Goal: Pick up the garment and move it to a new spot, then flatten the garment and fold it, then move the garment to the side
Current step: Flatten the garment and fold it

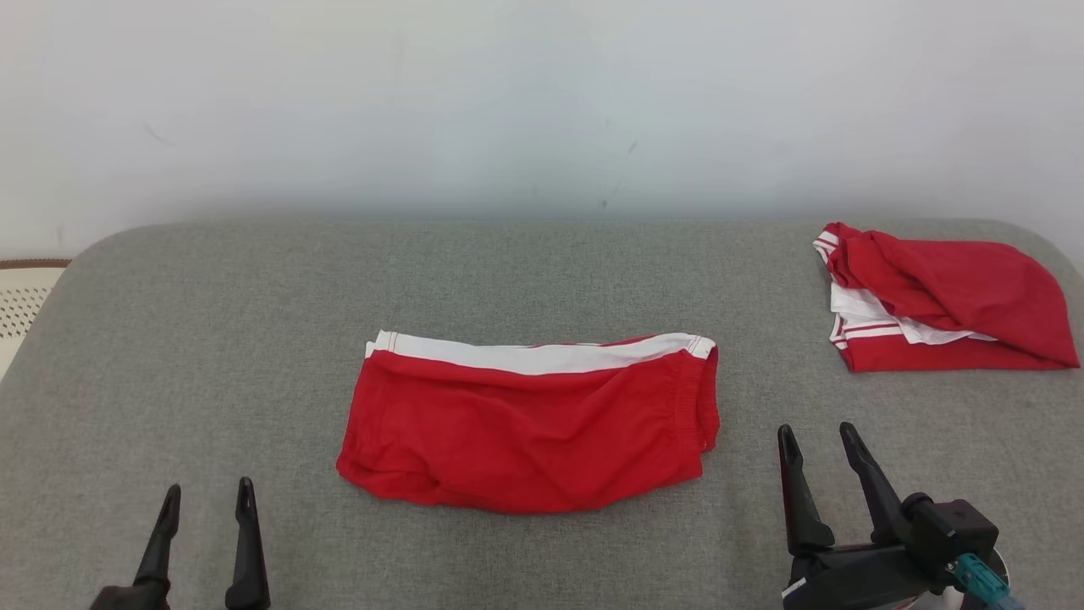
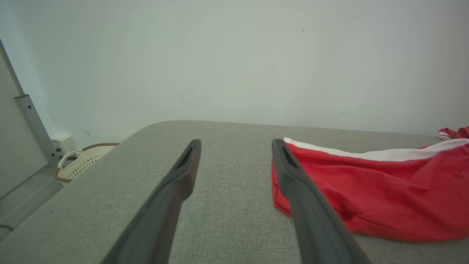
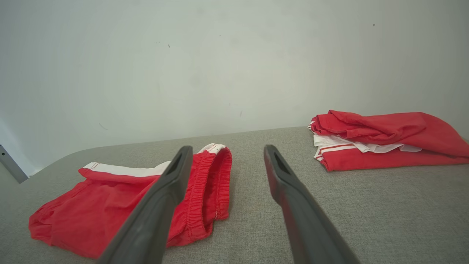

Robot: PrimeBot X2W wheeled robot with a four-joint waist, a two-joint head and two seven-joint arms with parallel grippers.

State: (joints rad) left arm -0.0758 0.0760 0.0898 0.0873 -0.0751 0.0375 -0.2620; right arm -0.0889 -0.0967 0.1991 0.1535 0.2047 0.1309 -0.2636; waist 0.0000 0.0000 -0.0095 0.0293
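So both sets of jaws are sitting wide apart with nothing between them. The left gripper (image 1: 209, 490) is poking up at the lower left of the head view and the right gripper (image 1: 817, 432) at the lower right, long dark tapered fingers pointing up the frame and touching no cloth. They're flanking the shorts (image 1: 525, 432) lying mid-frame, the right one just off their right end and the left one off their lower left corner. I'm guessing they're spread like that so either arm can reach in without dragging anything. The shorts are looking thin and slinky: red, with a white band along the top edge and a gathered elastic waist at the right end, and they're rumpling a bit along the bottom. The jersey (image 1: 957, 288) is lying at the upper right, well apart from both grippers and near the rounded corner of the pad (image 1: 212, 322). It's a loose folded bundle, red over white, with striped trim peeking out at its left end and no numerals showing. To me it's looking already folded and set aside, though the top layer is slumping. The pad is looking like grey woven fabric, probably grippy enough to stop cloth sliding. A cream perforated basket (image 1: 21, 296) is peeking in at the left edge.
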